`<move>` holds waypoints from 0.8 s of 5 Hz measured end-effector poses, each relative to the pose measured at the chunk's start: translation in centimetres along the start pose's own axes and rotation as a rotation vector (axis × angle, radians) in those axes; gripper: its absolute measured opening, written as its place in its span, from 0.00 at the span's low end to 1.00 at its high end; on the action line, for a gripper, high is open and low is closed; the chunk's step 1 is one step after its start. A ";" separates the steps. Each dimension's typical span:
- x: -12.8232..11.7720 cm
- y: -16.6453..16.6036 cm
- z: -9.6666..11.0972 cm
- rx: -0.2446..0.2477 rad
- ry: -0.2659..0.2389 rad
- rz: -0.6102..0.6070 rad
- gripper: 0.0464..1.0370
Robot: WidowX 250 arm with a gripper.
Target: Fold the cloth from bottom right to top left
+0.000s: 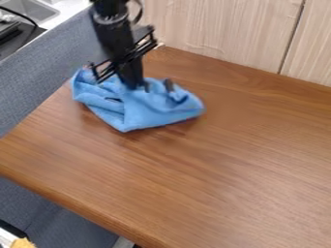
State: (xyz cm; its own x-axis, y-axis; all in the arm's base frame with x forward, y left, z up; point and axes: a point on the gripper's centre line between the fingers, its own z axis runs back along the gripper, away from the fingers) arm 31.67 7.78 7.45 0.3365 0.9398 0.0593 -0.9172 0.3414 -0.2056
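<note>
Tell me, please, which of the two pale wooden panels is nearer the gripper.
The left panel in the picture: the gripper hangs on its side of the dark seam.

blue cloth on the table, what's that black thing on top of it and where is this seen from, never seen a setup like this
The black thing is a robot arm. It comes in from the top edge, and the gripper at its end, which does the job of a hand, is down at the blue cloth. There is one picture, from a fixed camera that looks down at a slant. The cloth lies bunched and wrinkled on a brown wooden table, with pale wood panels behind. The job is to fold the cloth. Whether the gripper is holding the cloth or only touching it, I can't tell from here.
</note>
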 end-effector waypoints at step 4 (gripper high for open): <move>0.9 2.9 -2.4 0.126 -0.037 0.050 0.19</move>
State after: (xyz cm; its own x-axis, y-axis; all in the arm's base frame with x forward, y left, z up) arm 29.83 9.63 4.54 0.2834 0.9549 0.0883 -0.9530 0.2907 -0.0848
